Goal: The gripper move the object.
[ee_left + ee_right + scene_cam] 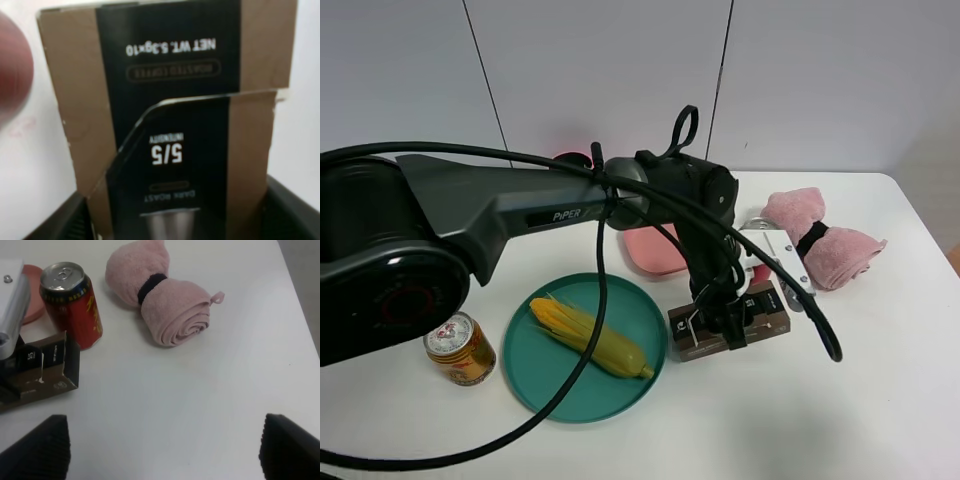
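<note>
The object is a flat brown-black carton (767, 310) with white print, lying on the white table right of the teal plate. It fills the left wrist view (165, 100) and shows in the right wrist view (47, 367). My left gripper (720, 320) reaches across from the left and stands over the carton, its black fingers (292, 212) shut. My right gripper (165, 450) is open and empty, high over bare table right of the carton. It is out of the exterior view.
A red can (70, 305) stands right behind the carton. A rolled pink towel (820, 240) lies to the right, a pink dish (655, 250) behind the arm. A teal plate (535, 390) holds a corn cob (588, 337); a gold can (460, 348) stands left.
</note>
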{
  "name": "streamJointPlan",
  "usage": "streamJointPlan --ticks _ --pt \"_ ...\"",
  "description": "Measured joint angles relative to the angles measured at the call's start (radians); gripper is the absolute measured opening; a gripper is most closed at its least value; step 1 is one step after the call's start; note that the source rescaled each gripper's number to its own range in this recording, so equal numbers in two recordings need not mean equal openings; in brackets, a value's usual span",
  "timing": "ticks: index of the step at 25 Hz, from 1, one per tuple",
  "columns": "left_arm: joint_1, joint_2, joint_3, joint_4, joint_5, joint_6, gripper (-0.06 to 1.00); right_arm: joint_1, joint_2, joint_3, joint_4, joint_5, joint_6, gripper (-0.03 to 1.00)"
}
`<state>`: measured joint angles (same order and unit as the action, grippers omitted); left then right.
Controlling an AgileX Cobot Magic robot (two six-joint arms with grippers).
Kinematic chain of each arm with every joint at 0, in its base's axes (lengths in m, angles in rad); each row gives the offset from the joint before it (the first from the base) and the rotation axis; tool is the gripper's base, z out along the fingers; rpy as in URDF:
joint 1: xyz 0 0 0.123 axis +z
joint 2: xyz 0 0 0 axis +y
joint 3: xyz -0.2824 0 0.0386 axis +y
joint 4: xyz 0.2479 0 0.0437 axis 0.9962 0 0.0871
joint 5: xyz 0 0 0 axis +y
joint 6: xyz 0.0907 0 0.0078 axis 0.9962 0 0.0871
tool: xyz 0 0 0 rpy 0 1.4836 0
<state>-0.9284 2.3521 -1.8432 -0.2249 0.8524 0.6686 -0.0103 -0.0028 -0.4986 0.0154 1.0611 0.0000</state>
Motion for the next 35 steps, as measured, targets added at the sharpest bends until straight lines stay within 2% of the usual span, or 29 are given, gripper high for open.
streamJointPlan --ticks 15,25,35 --pt "0.029 0.052 -0.005 -0.020 -0.001 0.013 0.00 0.000 0.000 0.000 0.000 0.000 0.000 1.00" --pt "0.033 0.055 -0.005 -0.173 -0.021 0.103 0.00 0.000 0.000 0.000 0.000 0.000 0.000 1.00" --pt "0.031 0.055 -0.005 -0.216 -0.058 0.138 0.00 0.000 0.000 0.000 0.000 0.000 0.000 1.00"
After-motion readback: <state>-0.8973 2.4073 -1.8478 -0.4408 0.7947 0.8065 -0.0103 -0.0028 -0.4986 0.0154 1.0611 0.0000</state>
